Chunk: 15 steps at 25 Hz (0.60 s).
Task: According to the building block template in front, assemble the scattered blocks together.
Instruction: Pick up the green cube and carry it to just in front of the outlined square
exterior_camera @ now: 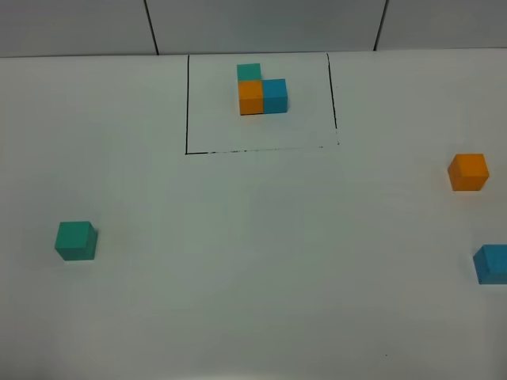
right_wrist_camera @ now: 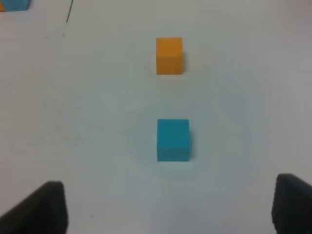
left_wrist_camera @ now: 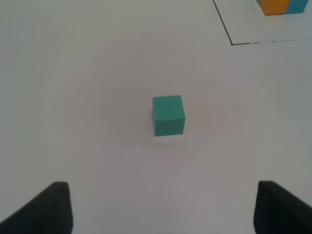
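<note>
You have the building block template [exterior_camera: 261, 93] at the far middle of the white table [exterior_camera: 253, 317]. It is an L of three joined pieces, teal-green at the back, orange in front of it, and blue touching the orange piece's right side. A thin black rectangle [exterior_camera: 187, 103] drawn on the surface frames it (the near line looks broken in places).

The three loose cubes lie well apart from the template, all flat on the table. The teal-green cube [exterior_camera: 76, 241] sits alone at the near left. The orange cube [exterior_camera: 468, 172] is by the right edge, and the blue cube [exterior_camera: 492, 264] is nearer than it, cut off by the edge of the high view.

Your left gripper [left_wrist_camera: 163, 208] has its dark fingertips spread wide over bare table. The teal-green cube lies ahead of it, centred between them and untouched. Your right gripper [right_wrist_camera: 170, 208] is spread just as wide — the blue cube lies ahead of it, with the orange cube beyond in the same line, neither one touched.
</note>
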Motion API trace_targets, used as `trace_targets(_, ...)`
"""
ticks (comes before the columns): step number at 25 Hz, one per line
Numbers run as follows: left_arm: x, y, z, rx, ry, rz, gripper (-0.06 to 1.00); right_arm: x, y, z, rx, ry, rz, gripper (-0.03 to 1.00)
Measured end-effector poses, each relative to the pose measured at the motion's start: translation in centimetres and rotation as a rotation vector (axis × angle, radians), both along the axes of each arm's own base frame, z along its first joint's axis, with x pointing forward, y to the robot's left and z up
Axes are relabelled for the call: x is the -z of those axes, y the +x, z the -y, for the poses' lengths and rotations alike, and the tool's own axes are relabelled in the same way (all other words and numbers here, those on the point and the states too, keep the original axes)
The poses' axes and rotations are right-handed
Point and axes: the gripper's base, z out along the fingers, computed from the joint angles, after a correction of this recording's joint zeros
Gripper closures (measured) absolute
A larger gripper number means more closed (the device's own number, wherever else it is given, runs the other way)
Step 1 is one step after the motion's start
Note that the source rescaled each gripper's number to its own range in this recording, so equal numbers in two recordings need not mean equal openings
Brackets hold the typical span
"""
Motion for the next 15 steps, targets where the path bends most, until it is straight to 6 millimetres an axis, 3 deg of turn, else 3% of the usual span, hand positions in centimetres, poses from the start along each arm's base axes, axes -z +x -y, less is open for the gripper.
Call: trace_targets(15, 0.0, 0.0, 0.0, 0.0, 0.0, 0.0, 0.26, 0.0, 0.0, 0.0, 0.0, 0.0, 0.0, 0.25)
